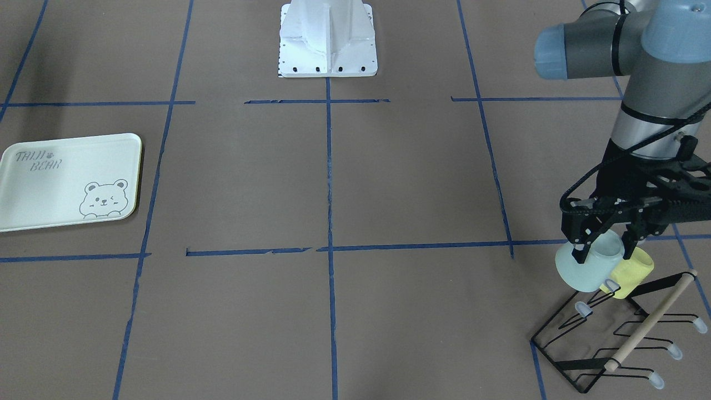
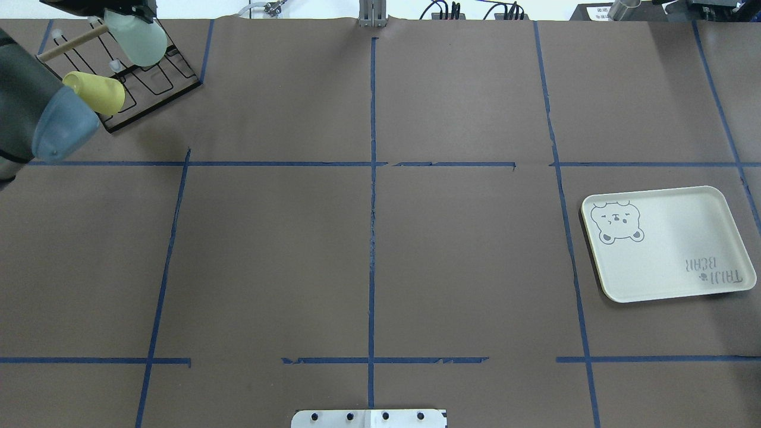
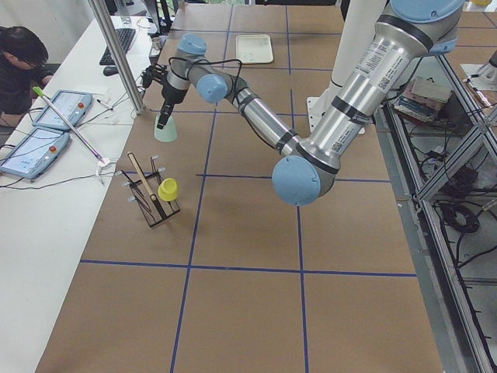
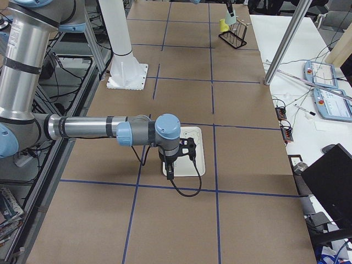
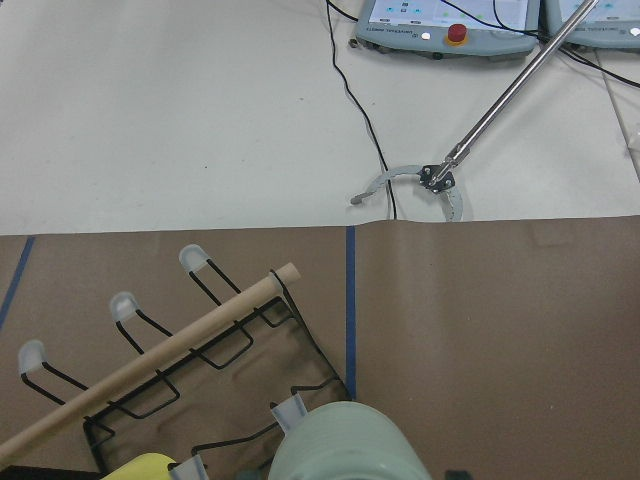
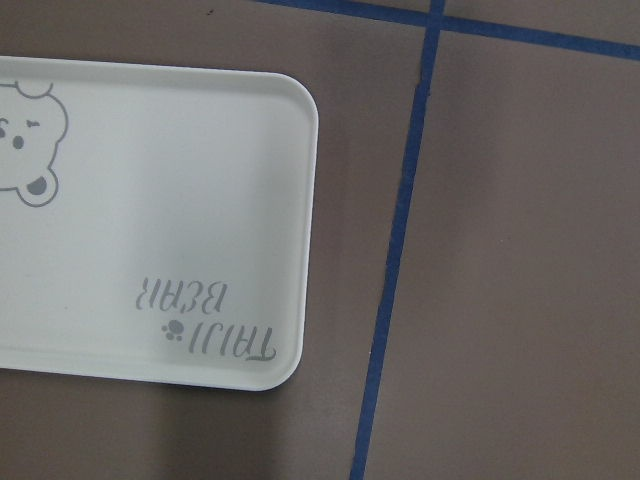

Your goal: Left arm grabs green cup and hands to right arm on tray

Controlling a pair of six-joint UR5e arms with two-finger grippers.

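My left gripper (image 1: 605,247) is shut on the green cup (image 1: 580,272), one finger on each side near its base. It holds the cup tilted just above the black wire rack (image 1: 605,333), beside the yellow cup (image 1: 630,273). The green cup also shows in the overhead view (image 2: 140,41) and at the bottom of the left wrist view (image 5: 345,445). The tray (image 2: 666,244) lies far off on the right side, with nothing on it. My right gripper (image 4: 170,165) shows only in the exterior right view, by the tray's near edge (image 4: 192,165); it is open.
The yellow cup (image 2: 98,92) sits on a rack prong. A wooden dowel (image 5: 150,370) lies across the rack. Cables, a metal rod and control pendants (image 5: 440,25) lie on the white table beyond the brown mat. An operator (image 3: 19,66) sits there.
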